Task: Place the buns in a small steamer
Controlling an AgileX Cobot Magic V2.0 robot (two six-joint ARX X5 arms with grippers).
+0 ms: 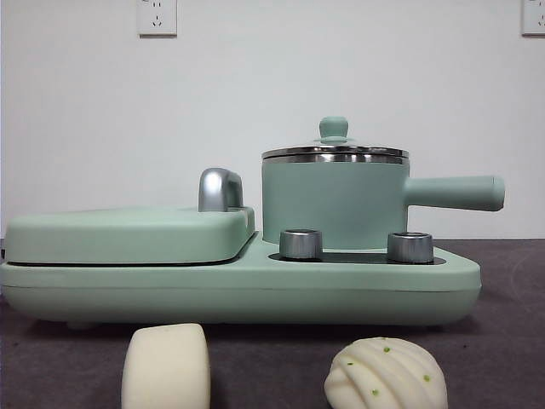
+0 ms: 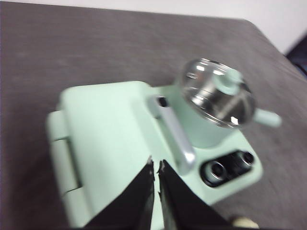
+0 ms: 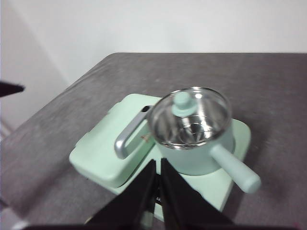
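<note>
Small steamer [image 1: 334, 204]: stood on the right half of a mint-green cooker base [image 1: 255, 285], its long handle [image 1: 456, 192] pointed to the right in the front view; the pot is covered by a glass lid [image 1: 335, 153] with a steel rim and a green knob [image 1: 333, 128].
Smooth bun [image 1: 166, 366]: a cream-white rounded block, laid on the dark table [image 1: 511, 341] in front of the cooker, below the griddle side.
Ridged bun [image 1: 386, 373]: a white shell-like dome with small green specks, laid on the table in front of the steamer side, well apart from the smooth bun.
Griddle cover [image 1: 128, 234]: flat, shut, seated on the left half of the base, with a chrome handle [image 1: 220, 189] beside the steamer.
Control knobs [image 1: 301, 244]: two steel ones are seen at the front of the base, below the pot.
Left gripper [image 2: 155, 165]: held high above the griddle cover; the jaws are drawn together, nothing between them.
Right gripper [image 3: 158, 164]: held high above the cooker's front edge near the steamer; the jaws are pressed together, nothing gripped.
</note>
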